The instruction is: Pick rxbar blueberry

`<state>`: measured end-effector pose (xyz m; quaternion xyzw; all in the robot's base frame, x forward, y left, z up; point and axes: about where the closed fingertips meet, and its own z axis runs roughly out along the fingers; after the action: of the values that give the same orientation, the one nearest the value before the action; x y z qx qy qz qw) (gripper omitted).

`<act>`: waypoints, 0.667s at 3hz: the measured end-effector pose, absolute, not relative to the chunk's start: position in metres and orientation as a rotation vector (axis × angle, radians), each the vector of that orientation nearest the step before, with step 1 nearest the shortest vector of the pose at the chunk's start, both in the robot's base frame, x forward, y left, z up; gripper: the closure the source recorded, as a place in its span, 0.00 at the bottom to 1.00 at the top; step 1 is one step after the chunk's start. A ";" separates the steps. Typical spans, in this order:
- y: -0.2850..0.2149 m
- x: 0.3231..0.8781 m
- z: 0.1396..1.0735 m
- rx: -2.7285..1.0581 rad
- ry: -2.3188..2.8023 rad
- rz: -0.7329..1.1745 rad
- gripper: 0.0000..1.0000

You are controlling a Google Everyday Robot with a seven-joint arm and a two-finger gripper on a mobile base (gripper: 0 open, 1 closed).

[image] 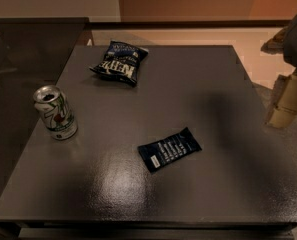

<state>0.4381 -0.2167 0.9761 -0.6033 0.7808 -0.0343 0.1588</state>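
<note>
The rxbar blueberry (169, 148) is a small flat dark navy wrapper with lines of white text and a small white label. It lies flat on the grey table (198, 84), a little right of centre and towards the front edge, turned at an angle. My gripper (287, 103) hangs at the far right edge of the view, above the table's right side. It is well to the right of the bar and higher, not touching it, and partly cut off by the frame.
A puffy dark blue chip bag (119, 61) lies at the back of the table. An open white and green soda can (55, 112) stands upright at the left. A darker counter (23, 54) adjoins the table's left side.
</note>
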 end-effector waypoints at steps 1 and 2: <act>-0.217 0.438 0.976 -1.725 2.232 -0.098 0.00; -0.209 0.441 0.973 -1.762 2.200 -0.093 0.00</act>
<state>0.4410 -0.2094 0.9731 -0.6167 0.7701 -0.0324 0.1598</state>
